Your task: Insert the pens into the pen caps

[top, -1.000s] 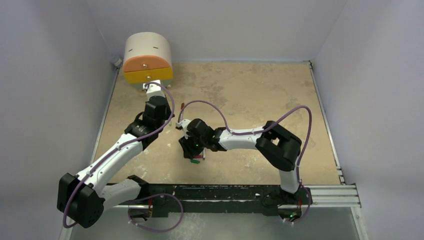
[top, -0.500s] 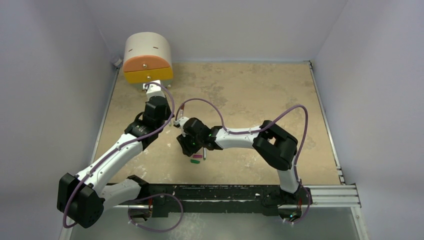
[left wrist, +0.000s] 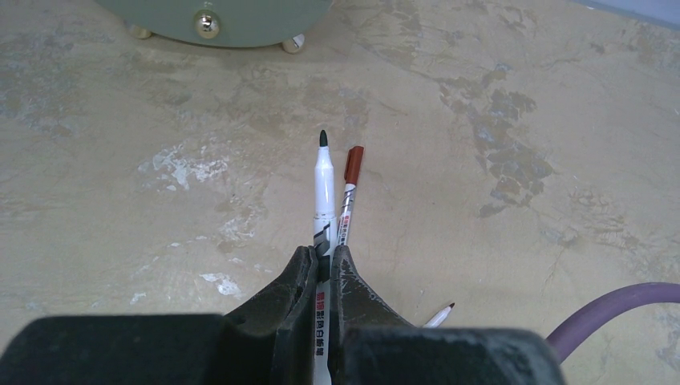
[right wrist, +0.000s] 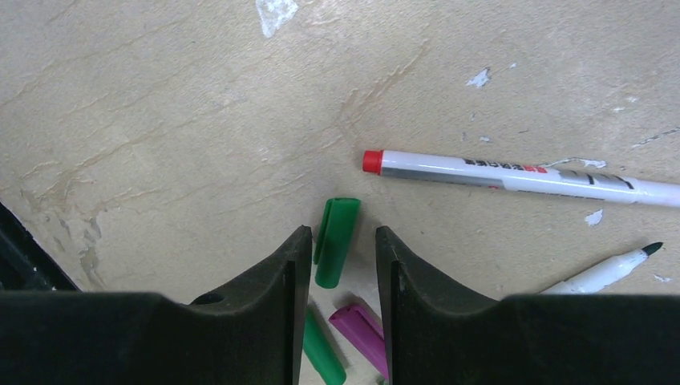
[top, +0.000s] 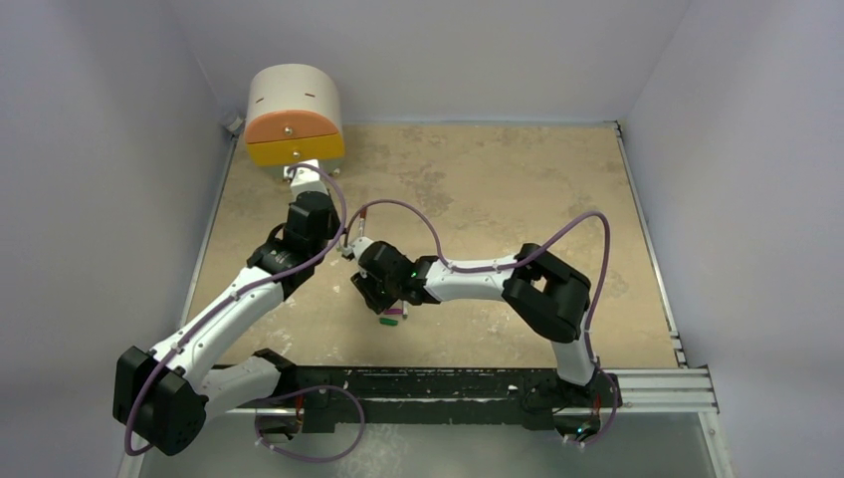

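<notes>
My left gripper point(left wrist: 321, 258) is shut on a white pen point(left wrist: 324, 172) with a dark green tip, which points toward the drawer box. A pen with a dark red cap point(left wrist: 353, 163) lies on the table just right of it. Another pen's tip point(left wrist: 440, 314) shows at the lower right. My right gripper point(right wrist: 342, 234) is open and hangs low over a green cap point(right wrist: 337, 241) that lies between its fingertips. A second green cap point(right wrist: 322, 354) and a magenta cap point(right wrist: 361, 333) lie under its jaws. A red-ended pen point(right wrist: 513, 177) and a green-tipped pen point(right wrist: 609, 269) lie to the right.
An orange and white drawer box point(top: 295, 115) stands at the table's far left corner, just beyond the left gripper. The caps point(top: 391, 317) lie left of centre on the tan table point(top: 518, 189). White walls close in three sides.
My right gripper has barely moved, and the caps still show beside it from above. The left arm has not moved.
</notes>
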{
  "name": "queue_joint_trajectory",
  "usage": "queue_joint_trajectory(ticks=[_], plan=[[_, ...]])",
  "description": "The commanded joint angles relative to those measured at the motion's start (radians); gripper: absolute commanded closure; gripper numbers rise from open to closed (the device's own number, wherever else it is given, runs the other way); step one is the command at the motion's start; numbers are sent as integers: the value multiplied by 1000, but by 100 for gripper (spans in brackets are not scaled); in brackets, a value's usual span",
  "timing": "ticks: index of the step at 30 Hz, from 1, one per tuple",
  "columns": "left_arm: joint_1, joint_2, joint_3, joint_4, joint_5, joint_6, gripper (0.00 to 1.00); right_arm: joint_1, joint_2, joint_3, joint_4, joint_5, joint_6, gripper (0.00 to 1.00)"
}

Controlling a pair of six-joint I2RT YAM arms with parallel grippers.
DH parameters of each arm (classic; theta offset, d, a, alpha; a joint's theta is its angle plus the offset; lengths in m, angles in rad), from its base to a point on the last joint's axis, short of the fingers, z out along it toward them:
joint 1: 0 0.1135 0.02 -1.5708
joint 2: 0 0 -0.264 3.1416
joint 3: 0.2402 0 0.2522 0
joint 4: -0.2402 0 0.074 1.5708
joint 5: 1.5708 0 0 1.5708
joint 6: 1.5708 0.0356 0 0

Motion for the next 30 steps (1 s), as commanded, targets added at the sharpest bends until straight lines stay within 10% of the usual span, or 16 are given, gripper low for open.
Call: queue_joint_trajectory(ticks=[1, 19, 30], plan=[[6, -33, -6, 30, -10, -10, 100, 25, 19, 28, -70, 24, -11, 62], [6, -33, -12, 39, -9, -15, 100, 37, 12, -9, -94, 56, 16, 100], [7, -28, -4, 56, 7, -21, 100, 35, -151, -67, -112, 37, 31, 100]])
